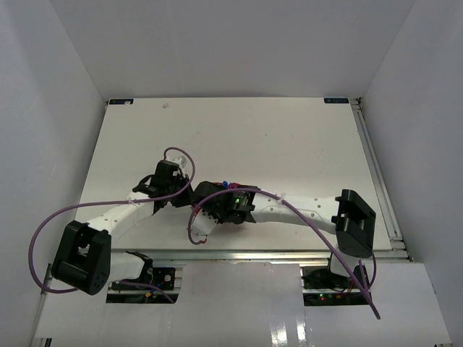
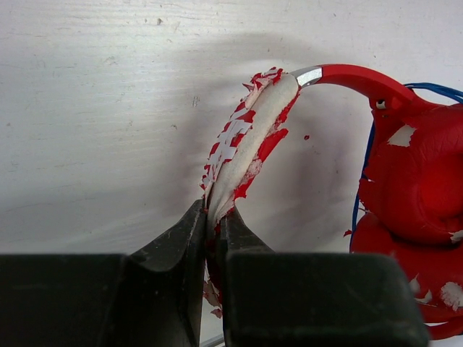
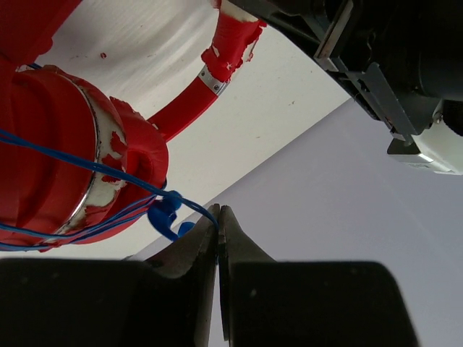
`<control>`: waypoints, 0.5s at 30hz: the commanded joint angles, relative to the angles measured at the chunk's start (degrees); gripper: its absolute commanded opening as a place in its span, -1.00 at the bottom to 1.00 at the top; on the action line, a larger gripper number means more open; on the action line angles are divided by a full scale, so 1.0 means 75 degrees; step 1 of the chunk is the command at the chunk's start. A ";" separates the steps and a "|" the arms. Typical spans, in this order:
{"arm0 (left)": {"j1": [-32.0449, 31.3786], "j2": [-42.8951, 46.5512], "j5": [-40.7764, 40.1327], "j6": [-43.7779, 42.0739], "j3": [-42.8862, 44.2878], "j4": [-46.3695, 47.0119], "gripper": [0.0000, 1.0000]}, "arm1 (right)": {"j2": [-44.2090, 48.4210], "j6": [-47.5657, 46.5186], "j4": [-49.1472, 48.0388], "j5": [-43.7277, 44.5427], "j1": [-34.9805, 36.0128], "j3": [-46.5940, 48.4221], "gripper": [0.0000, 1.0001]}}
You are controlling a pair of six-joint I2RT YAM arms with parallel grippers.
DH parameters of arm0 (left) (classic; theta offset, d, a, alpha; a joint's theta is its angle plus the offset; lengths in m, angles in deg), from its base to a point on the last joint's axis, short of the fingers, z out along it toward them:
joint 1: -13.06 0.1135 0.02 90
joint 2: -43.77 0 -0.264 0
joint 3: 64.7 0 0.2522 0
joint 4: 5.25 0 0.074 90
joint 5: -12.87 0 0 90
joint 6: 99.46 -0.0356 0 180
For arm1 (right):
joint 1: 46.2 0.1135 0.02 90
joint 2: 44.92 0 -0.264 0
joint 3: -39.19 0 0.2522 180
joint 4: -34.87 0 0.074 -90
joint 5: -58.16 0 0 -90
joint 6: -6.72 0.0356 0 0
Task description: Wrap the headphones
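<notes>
The headphones (image 3: 51, 130) are at the centre of the table (image 1: 289, 144), between the two arm tips. In the overhead view only small red and blue parts of them show there. Whether they rest on the table or are held clear of it cannot be determined.

**Progress**
- In the right wrist view one earcup (image 3: 43, 181) fills the left of the frame.
- The thin blue cord (image 3: 108, 173) crosses this earcup in several strands. This suggests that some turns are already laid around it; their number cannot be counted.
- One strand runs from the earcup to the lower centre of the frame. The blue plug (image 3: 165, 215) hangs loose just beside it.
- Judgement: the wrap is partly done. The free length and the plug are yet to be taken up and secured.

**Pincers**
- The left pincer (image 2: 214, 217) is closed on the padded section of the headband (image 2: 253, 130). The worn white foam is squeezed between the jaws at the lower centre of the left wrist view. The earcups stand at the right edge of that frame, apart from the pincer.
- The right pincer (image 3: 218, 217) is closed on the cord. Its jaws are almost touching, with the thin strand pinched at the tips. It touches no other part of the headphones.
</notes>
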 commanded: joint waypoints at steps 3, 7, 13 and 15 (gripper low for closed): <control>-0.0034 0.0412 0.0660 0.0150 0.0326 0.0480 -1.00 | 0.0021 0.0372 -0.0020 -0.0764 -0.0005 0.0272 -0.81; -0.0044 0.0556 0.0855 0.0160 0.0356 0.0452 -1.00 | -0.0189 0.0902 0.0324 -0.1525 -0.0329 0.0795 -0.77; -0.0034 0.0753 0.0844 0.0137 0.0335 0.0318 -1.00 | -0.0399 0.1259 0.0668 -0.1998 -0.0795 0.1173 -0.59; -0.0034 0.0753 0.0835 0.0137 0.0335 0.0306 -1.00 | -0.0399 0.1297 0.0704 -0.2040 -0.0874 0.1197 -0.44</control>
